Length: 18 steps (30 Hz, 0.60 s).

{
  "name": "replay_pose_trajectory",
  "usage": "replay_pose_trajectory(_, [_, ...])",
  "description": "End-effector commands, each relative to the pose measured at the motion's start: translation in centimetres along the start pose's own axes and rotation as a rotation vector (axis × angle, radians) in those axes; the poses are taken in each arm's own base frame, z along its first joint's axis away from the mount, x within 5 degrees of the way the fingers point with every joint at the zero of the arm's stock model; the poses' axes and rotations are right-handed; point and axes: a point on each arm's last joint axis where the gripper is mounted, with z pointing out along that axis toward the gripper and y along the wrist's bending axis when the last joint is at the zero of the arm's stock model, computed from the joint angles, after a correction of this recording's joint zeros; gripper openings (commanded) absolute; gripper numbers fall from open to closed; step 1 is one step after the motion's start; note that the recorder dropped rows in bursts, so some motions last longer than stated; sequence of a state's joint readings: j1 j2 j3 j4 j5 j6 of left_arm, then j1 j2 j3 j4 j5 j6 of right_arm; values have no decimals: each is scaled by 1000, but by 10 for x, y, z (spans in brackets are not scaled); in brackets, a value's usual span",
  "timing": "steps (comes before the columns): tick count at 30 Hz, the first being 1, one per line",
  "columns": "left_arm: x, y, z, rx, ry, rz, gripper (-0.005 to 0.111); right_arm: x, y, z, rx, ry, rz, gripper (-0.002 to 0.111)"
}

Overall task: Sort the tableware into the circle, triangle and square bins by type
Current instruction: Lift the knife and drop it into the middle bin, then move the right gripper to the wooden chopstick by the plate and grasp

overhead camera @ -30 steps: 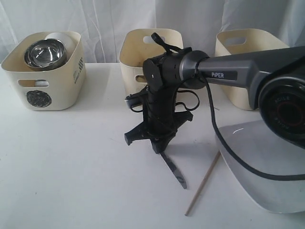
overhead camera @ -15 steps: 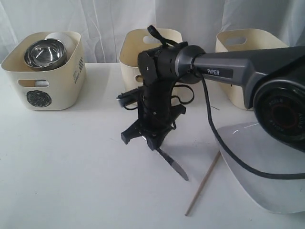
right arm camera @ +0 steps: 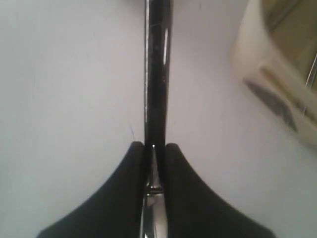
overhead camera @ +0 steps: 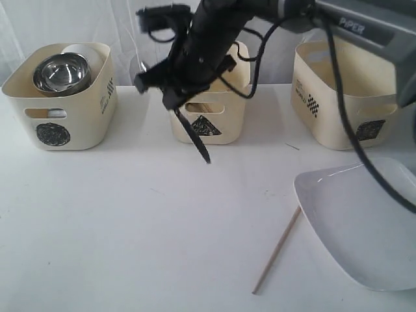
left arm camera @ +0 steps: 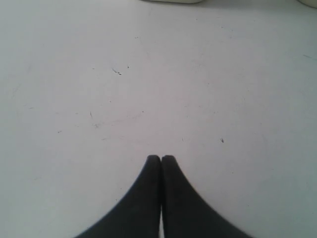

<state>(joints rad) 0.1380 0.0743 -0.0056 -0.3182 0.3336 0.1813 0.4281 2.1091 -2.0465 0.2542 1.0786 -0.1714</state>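
My right hand (overhead camera: pixel 177 103) is pinched narrow on the steel knife (overhead camera: pixel 194 136). It grips one end, and the rest slants down below the hand, well clear of the table (overhead camera: pixel 130 221). In the right wrist view the knife runs straight out between the two fingers (right arm camera: pixel 119 198).

Just beyond the hand stands the triangle bin (overhead camera: pixel 205 123), which I judge is where cutlery goes, so this piece is up at the bin but not yet in it. I cannot make out what already lies inside. The fork, the spoon and the mugs are nowhere I can see.

Farther out on my left arm's side is the circle bin (overhead camera: pixel 49 133), holding the steel bowl (overhead camera: pixel 62 71) with a white rim behind it that I take for the white bowl (overhead camera: pixel 81 52). I count that part as done.

On the other side of the hand stands the square bin (overhead camera: pixel 367 130). Nearer the camera than that bin, both on the table, lie a wooden chopstick (overhead camera: pixel 276 250) and the large white plate (overhead camera: pixel 364 221), the chopstick just beside the plate's edge. Both are left to sort.

My left hand (left arm camera: pixel 161 158) is fully closed on nothing, well above bare table.

The arm (overhead camera: pixel 364 29) reads "PIPER". The small print on the sides of the outer bins is too fine to read.
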Motion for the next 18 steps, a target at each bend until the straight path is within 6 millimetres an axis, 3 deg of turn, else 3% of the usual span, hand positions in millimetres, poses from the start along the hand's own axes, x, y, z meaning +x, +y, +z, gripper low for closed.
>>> replay_pose_trajectory(1, [1,0,1,3,0,-3,0,-23,-31,-40,-114,-269,115,0])
replay_pose_trajectory(11, [1,0,1,3,0,-3,0,-32,-105,-50,-203,-555,217,0])
replay_pose_trajectory(14, [1,0,1,3,0,-3,0,-39,-115,-43,-238,-690,219,0])
replay_pose_trajectory(18, [1,0,1,3,0,-3,0,-45,-131,-18,-182,-829,198,0])
